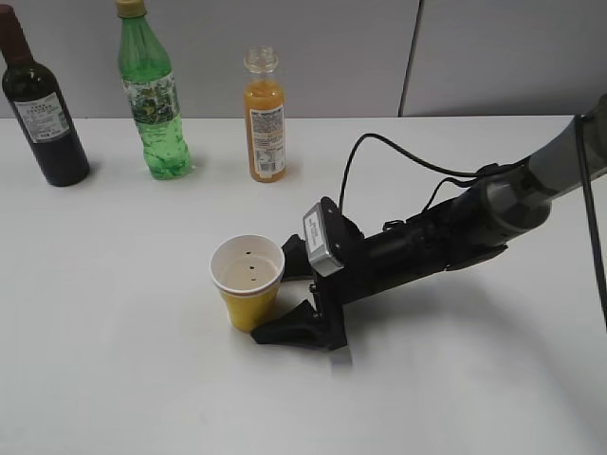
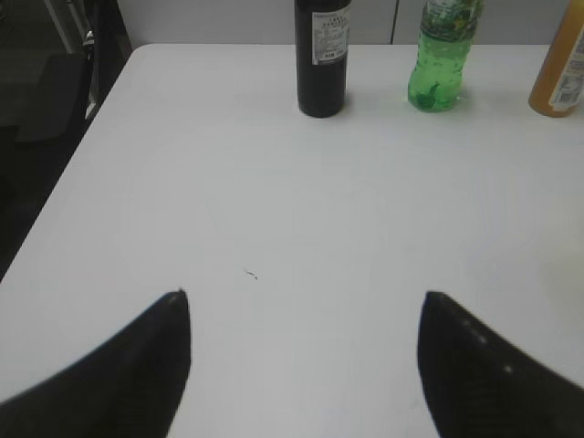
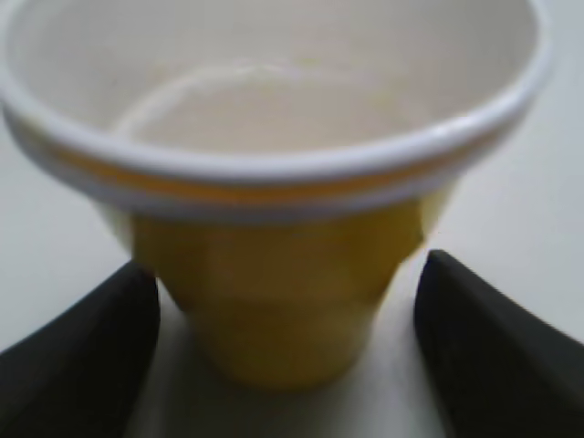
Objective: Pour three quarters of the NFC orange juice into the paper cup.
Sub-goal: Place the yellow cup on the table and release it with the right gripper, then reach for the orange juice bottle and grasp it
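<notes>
The NFC orange juice (image 1: 266,123) stands upright and uncapped at the back of the white table; its edge also shows in the left wrist view (image 2: 557,73). The yellow paper cup (image 1: 248,284) stands upright in the middle of the table, with dark specks inside. My right gripper (image 1: 275,294) lies low on the table, open, one finger on each side of the cup's lower body. In the right wrist view the cup (image 3: 274,301) fills the space between the fingers of the right gripper (image 3: 285,265). My left gripper (image 2: 301,297) is open and empty over bare table, far from the bottles.
A dark wine bottle (image 1: 43,114) and a taller green bottle (image 1: 152,104) stand left of the juice at the back; both show in the left wrist view (image 2: 324,55) (image 2: 443,55). The table's left edge (image 2: 64,182) drops to a dark floor. A black cable (image 1: 379,152) trails from the right arm.
</notes>
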